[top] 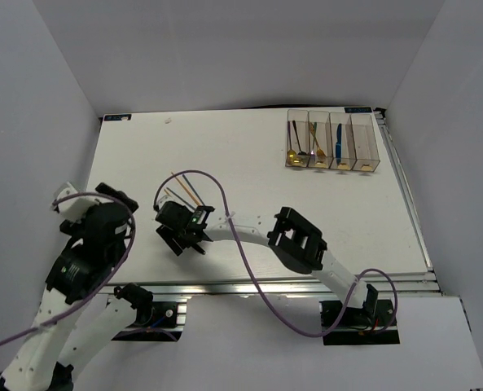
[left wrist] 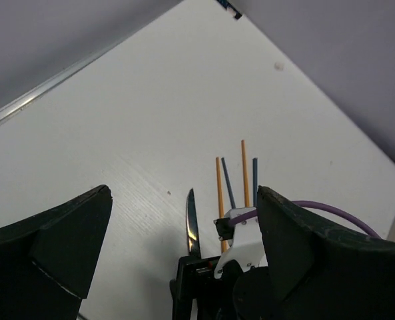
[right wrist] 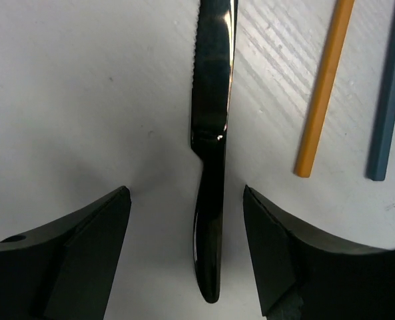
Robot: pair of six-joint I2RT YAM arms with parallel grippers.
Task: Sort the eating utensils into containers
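Black knife (right wrist: 210, 153) lies lengthwise between spread right fingers (right wrist: 70, 260), blade pointing away; left fingers (left wrist: 44, 247) spread too.

Top camera is overlooking the whole worktop (top: 249, 163); both wrist cameras are sharing the black knife (right wrist: 210, 133), the right one closest.

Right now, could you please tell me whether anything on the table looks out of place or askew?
Nothing looks spilled or damaged. The black knife lies flat on the table, straddled by the open right hand, and orange and blue chopsticks lie loosely fanned beside it, all well apart from the containers.
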